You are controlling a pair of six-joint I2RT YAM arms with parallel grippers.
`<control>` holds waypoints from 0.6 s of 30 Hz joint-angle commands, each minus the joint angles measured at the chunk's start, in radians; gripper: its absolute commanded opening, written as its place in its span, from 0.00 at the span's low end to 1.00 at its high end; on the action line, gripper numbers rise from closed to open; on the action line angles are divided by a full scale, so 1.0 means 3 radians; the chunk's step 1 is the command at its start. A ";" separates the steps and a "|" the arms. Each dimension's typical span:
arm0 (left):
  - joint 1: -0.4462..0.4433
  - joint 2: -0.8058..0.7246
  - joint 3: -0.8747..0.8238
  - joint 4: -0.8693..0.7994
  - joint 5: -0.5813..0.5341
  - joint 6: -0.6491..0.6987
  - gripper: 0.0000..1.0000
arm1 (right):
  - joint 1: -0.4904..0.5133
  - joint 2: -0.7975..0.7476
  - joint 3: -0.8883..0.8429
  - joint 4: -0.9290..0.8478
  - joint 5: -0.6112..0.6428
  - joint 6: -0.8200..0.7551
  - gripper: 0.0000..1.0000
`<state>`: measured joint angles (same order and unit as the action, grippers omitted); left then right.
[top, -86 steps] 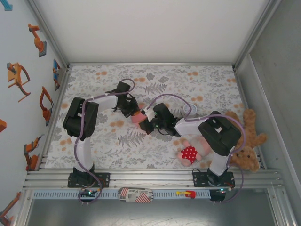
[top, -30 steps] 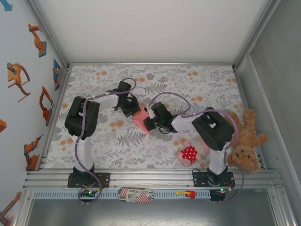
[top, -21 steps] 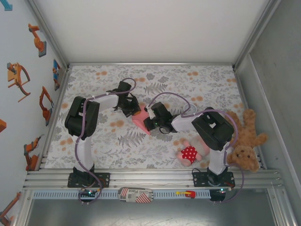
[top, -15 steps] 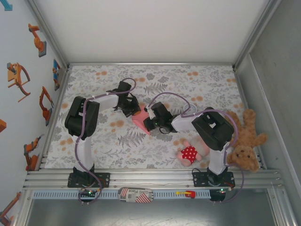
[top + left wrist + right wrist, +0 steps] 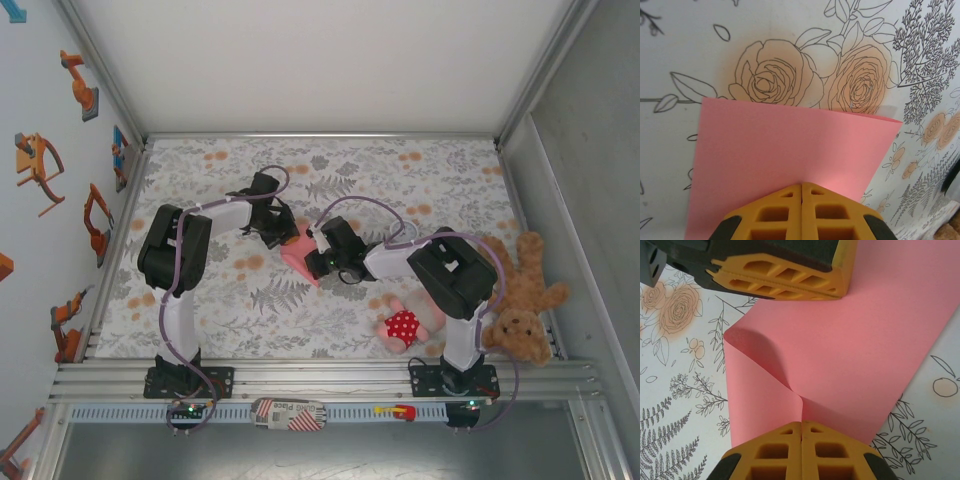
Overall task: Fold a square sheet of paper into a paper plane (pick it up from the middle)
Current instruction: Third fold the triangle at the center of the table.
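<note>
The square sheet of paper (image 5: 298, 258) is salmon pink and lies on the table under both grippers at mid-table, bent over into a loose fold rather than a paper plane shape. My left gripper (image 5: 801, 186) is shut on one edge of the sheet (image 5: 790, 145), whose folded edge curls at the far right. In the right wrist view, the left gripper's yellow fingers (image 5: 785, 280) lie across the top of the sheet (image 5: 855, 345). My right gripper (image 5: 801, 423) is shut on the opposite edge, where the paper puckers into a short crease. From above, the left gripper (image 5: 287, 233) and right gripper (image 5: 312, 262) nearly touch.
A pink plush doll in a red dotted dress (image 5: 405, 322) lies at the near right beside the right arm. A brown teddy bear (image 5: 522, 300) lies against the right wall. The floral table cover (image 5: 400, 180) stretches behind the grippers. A metal rail (image 5: 320, 380) runs along the near edge.
Since the earliest frame the right gripper has come down and shifted slightly right and the sheet has spread out more between the grippers. Over the last second nothing has visibly moved.
</note>
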<state>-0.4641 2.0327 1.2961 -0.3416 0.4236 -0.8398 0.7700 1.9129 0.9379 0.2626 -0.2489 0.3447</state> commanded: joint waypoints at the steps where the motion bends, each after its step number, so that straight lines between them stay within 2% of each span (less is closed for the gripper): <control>1: 0.0001 -0.0044 0.0084 -0.0198 0.0004 0.0043 0.07 | -0.0018 0.0092 0.0085 -0.0133 0.0078 0.0004 0.00; 9: 0.0042 -0.0571 -0.0110 -0.0131 -0.0189 -0.0058 0.17 | -0.0016 0.0096 0.0090 -0.0129 0.0068 0.0027 0.00; 12: 0.0032 -0.0847 -0.0492 0.0287 -0.0093 -0.0113 0.24 | -0.0015 0.0095 0.0087 -0.0124 0.0063 0.0044 0.00; 18: -0.0045 -0.1272 -0.1190 0.0957 -0.0006 -0.0348 0.25 | -0.0016 0.0079 0.0085 -0.0111 0.0030 0.0053 0.00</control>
<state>-0.4644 1.6825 1.0035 -0.1619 0.4000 -0.8967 0.7700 1.9148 0.9451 0.2508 -0.2459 0.3450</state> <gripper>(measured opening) 0.246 0.049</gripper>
